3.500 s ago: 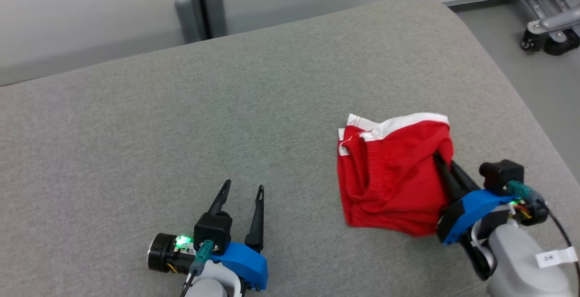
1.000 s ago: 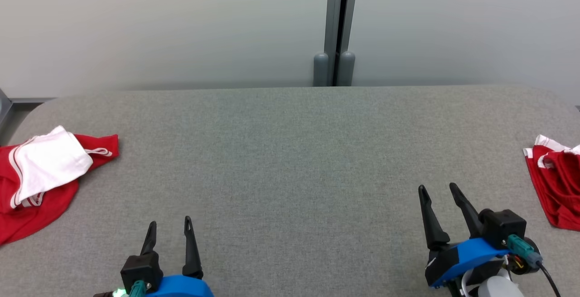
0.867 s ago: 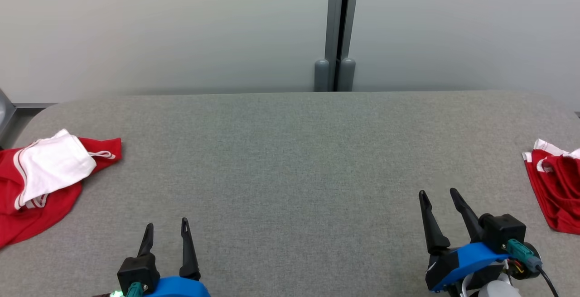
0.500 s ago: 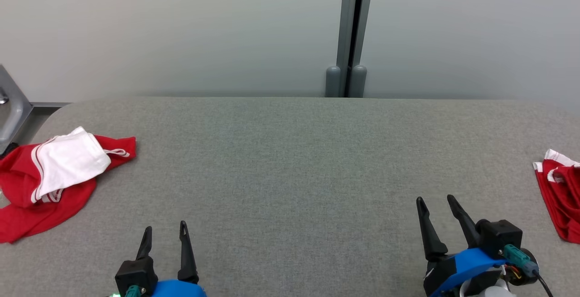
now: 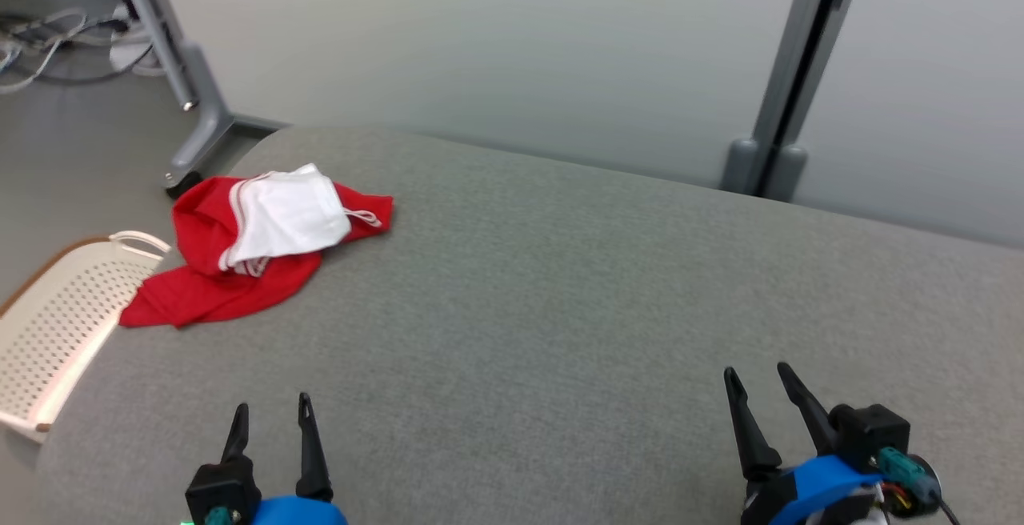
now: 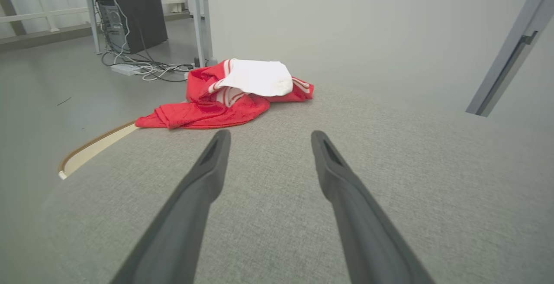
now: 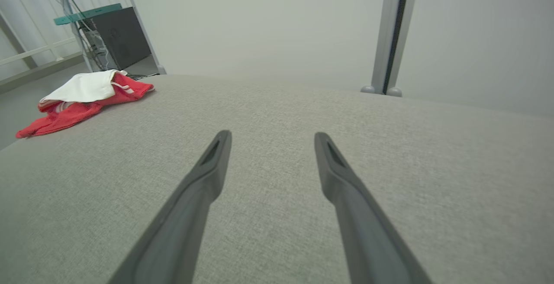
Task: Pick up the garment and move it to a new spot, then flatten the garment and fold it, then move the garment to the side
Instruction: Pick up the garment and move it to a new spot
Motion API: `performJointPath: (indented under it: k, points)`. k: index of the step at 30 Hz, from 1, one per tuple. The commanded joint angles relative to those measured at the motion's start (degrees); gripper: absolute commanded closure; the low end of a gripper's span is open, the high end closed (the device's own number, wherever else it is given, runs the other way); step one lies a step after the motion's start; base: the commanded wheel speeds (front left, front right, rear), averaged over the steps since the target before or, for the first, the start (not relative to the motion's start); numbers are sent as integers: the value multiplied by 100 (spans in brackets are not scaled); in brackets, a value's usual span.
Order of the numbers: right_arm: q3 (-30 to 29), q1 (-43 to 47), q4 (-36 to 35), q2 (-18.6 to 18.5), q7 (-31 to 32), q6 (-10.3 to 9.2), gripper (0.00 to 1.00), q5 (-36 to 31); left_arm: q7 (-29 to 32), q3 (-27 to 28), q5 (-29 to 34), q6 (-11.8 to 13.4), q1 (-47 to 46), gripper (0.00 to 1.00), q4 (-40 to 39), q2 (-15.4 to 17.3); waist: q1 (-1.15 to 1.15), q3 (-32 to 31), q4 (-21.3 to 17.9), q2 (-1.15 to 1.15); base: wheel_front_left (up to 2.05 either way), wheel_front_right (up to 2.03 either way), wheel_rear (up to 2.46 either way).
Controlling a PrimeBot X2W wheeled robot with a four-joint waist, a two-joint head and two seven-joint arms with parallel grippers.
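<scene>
A grey padded surface (image 5: 560, 285) spans the scene, a white perforated basket (image 5: 48, 333) sits beside its left edge, the crumpled red-and-white garment (image 5: 256, 245) lies at its far left corner, and the left gripper (image 5: 272, 405) and right gripper (image 5: 756, 370) hover near the front edge, both spread wide and empty

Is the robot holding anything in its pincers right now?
No. The left pincer and the right pincer are both open and empty. The red and white garment lies apart on the grey surface.
</scene>
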Motion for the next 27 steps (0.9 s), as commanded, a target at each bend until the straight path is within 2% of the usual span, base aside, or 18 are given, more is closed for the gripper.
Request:
performJointPath:
  k: [1,12,23,27]
  points:
    - [19,39,8,-14,-20,1,0,15,-3,53,-35,17,47,0,-16,-5,0,208,338,0,0,0,0]
    - [192,-43,18,-14,-20,1,0,4,-2,214,-50,56,162,0,-67,-3,0,319,1296,0,0,0,0]
    - [384,-276,32,-16,-20,1,0,-188,-2,276,-234,125,59,0,-133,-2,0,580,1354,0,0,0,0]
    - [462,-408,-79,-23,-20,1,0,-324,-2,420,-282,88,-287,0,14,-6,0,855,1117,0,0,0,0]
